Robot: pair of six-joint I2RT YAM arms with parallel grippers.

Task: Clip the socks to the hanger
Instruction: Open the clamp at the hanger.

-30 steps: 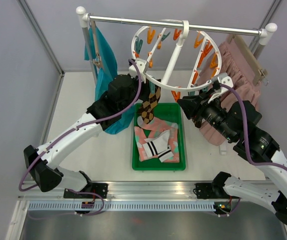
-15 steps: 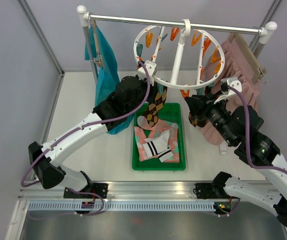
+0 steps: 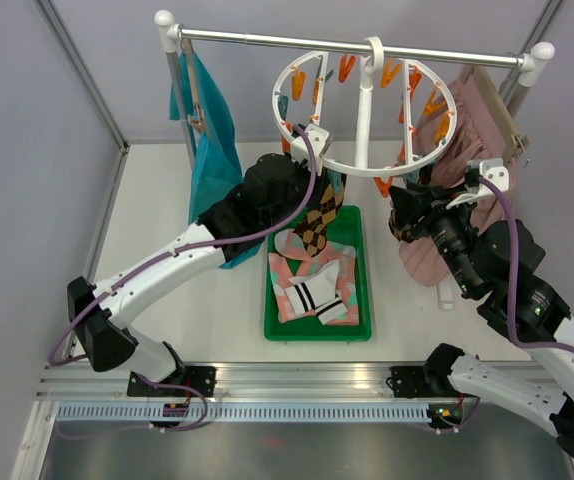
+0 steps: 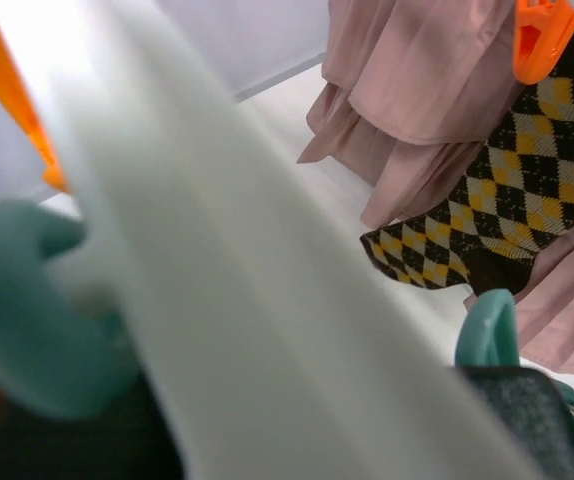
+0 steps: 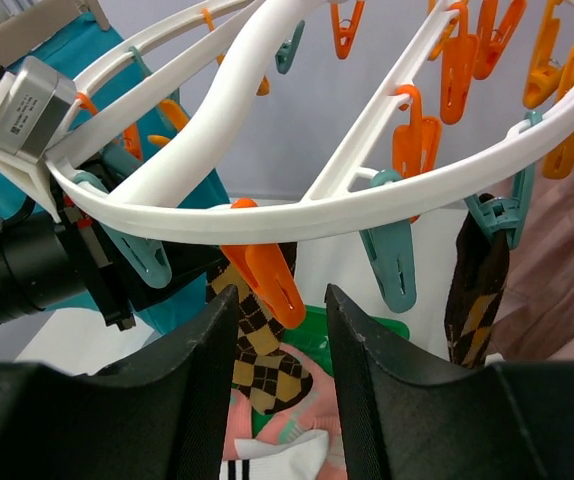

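At the hanger [image 5: 307, 215], left claw [image 3: 305, 152], pressed shut, has swung it rightward; right claw [image 5: 277, 300] now spread; argyle sock [image 3: 317, 215] clipped, other socks [image 3: 317, 285] remain.

White hanger [image 5: 297, 215] with orange and teal clips [image 5: 267, 278], brown-black-cream argyle sock [image 3: 317, 222], green tray [image 3: 317, 333].

I see white table [image 3: 152, 210] — green tray [image 3: 319, 333] flat at centre, clothes rack [image 3: 247, 38] standing at far edge.

Overhead plus wrist close-ups of hanger [image 3: 364, 115]
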